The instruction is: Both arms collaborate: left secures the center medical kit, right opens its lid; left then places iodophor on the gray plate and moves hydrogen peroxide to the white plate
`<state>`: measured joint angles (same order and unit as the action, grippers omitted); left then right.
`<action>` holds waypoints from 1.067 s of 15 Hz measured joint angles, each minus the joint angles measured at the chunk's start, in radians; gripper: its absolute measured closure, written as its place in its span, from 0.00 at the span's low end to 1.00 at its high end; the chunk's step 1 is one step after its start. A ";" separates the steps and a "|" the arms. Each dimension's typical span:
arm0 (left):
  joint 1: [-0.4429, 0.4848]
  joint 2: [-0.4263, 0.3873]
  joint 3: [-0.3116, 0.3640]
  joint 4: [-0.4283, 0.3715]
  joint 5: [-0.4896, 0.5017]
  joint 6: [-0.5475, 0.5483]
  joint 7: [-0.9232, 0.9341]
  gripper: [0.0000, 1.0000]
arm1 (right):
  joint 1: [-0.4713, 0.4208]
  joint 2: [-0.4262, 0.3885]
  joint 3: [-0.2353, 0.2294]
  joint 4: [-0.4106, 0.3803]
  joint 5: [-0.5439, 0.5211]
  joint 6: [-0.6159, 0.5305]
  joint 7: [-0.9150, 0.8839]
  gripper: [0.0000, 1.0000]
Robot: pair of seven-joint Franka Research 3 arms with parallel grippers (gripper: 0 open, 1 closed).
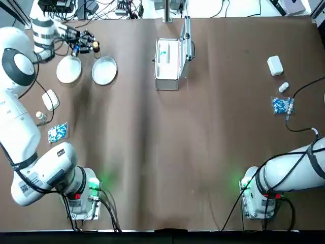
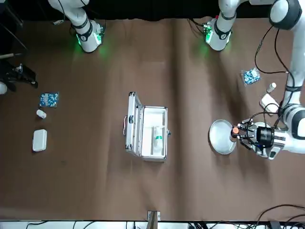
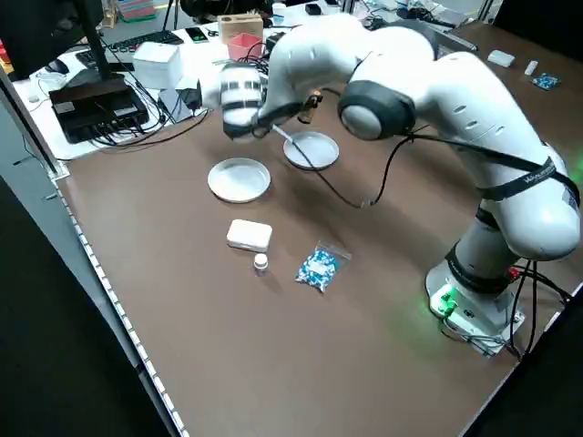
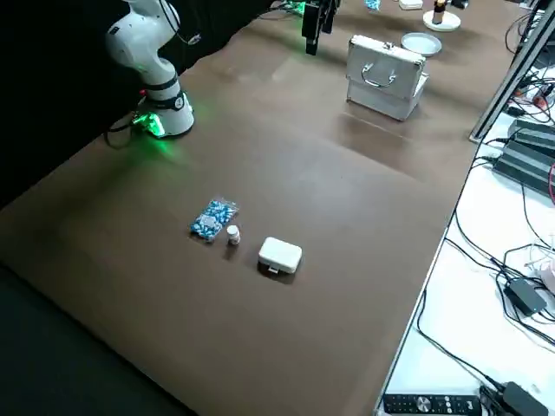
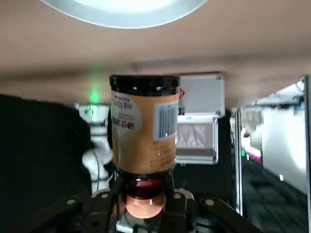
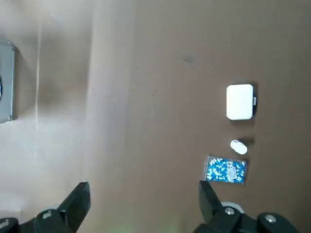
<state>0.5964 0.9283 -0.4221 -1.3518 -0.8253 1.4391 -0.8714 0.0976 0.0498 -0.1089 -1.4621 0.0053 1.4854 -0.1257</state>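
My right gripper point(image 6: 141, 213) near right, parked, fingers apart, empty. Silver metal medical kit point(image 1: 168, 63) far centre, lid already up; white hydrogen peroxide bottle with teal label point(image 2: 158, 138) inside, not yet moved. My left gripper point(image 1: 87, 44) far left, clamped on small dark brown iodophor bottle point(image 5: 144, 127), held beside rimmed round gray plate point(image 1: 104, 70), not set down. Flat round cream-white plate point(image 1: 69, 69) left of it, bare. Judgement: opening done; iodophor placement under way, peroxide transfer left.
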 joint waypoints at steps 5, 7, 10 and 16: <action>0.011 0.099 -0.001 0.000 -0.026 -0.017 0.131 0.67 | 0.000 0.000 0.000 0.000 0.000 0.000 0.000 0.01; 0.017 0.114 0.001 0.001 -0.026 -0.017 0.167 0.67 | 0.000 0.000 0.000 0.000 0.000 0.000 0.000 0.01; 0.038 0.160 0.005 0.000 -0.026 -0.017 0.221 0.67 | 0.000 0.000 0.000 0.000 0.000 0.000 0.000 0.01; 0.056 0.203 0.010 0.001 -0.026 -0.018 0.255 0.67 | 0.000 -0.001 0.000 0.000 0.000 -0.003 0.000 0.01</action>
<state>0.6521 1.1312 -0.4122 -1.3513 -0.8517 1.4212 -0.6161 0.0981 0.0492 -0.1087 -1.4620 0.0053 1.4824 -0.1255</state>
